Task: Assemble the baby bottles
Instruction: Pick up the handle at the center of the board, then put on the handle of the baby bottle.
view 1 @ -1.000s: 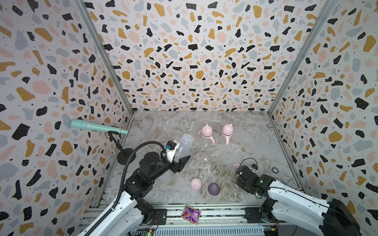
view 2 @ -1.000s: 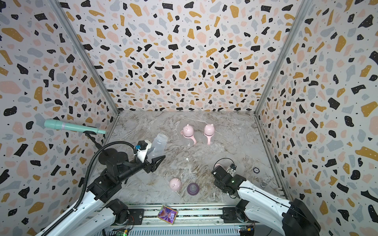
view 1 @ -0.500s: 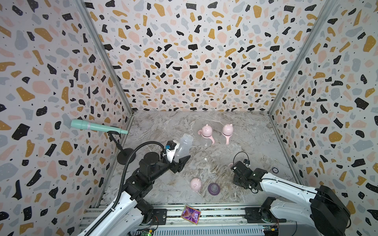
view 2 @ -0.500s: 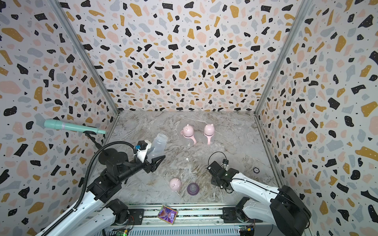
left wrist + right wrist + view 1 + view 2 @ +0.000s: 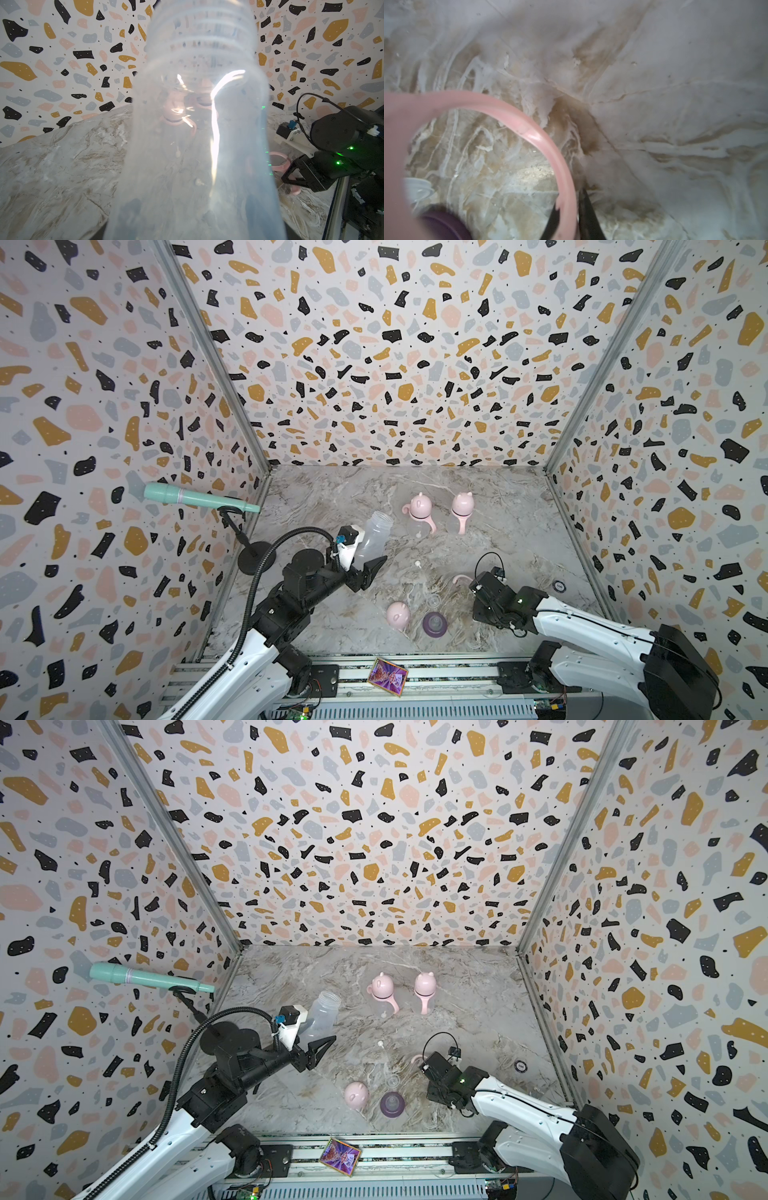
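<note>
My right fingers (image 5: 571, 212) are pressed together on the ring wall of the pink two-handled collar (image 5: 529, 128), low over the marble surface (image 5: 675, 83); I can't tell if it's lifted off yet. My left fingers (image 5: 368, 558) are clamped around the base of the clear bottle (image 5: 374, 535), held up off the surface. From the collar, that bottle lies toward my left and further back. Its long axis is tilted, with the threaded mouth up and toward the back wall, so the ring has to go over that neck; the right arm carries it. The pink dome cap (image 5: 397, 614) and purple teat ring (image 5: 435, 623) lie loose near the front edge between my arms. Two finished bottles (image 5: 417, 510) stand at the back. Versus a second ago: right fingers slid toward the centre and snapped shut; left arm and bottle unchanged.
</note>
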`<control>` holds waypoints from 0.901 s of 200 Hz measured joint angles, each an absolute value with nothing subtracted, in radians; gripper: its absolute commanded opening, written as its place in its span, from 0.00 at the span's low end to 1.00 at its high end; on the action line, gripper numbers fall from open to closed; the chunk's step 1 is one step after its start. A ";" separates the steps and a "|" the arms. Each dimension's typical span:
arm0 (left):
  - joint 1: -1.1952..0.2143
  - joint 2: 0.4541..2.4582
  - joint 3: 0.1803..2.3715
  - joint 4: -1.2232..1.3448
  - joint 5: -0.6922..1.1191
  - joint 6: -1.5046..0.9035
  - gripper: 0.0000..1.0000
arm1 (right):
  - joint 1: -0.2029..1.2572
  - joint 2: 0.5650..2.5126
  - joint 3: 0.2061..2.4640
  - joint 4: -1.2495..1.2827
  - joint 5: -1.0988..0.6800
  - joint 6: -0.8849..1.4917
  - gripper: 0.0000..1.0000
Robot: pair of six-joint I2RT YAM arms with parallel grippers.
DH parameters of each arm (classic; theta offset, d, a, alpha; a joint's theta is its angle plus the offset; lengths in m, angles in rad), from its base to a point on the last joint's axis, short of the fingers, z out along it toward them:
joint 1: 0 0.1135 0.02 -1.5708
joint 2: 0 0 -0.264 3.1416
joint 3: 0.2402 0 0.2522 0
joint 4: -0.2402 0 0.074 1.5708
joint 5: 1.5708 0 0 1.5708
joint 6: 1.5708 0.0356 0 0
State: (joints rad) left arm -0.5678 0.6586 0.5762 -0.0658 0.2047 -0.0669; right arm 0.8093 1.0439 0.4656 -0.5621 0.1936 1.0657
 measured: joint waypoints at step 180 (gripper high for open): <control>-0.568 0.714 0.603 0.108 0.719 -0.182 0.30 | 0.869 1.024 1.015 0.014 -0.001 0.178 0.00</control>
State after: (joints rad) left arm -0.5678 0.7139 0.6029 0.1078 0.7189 -0.1818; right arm 0.8692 1.0237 1.0153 0.0139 -0.0006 0.1783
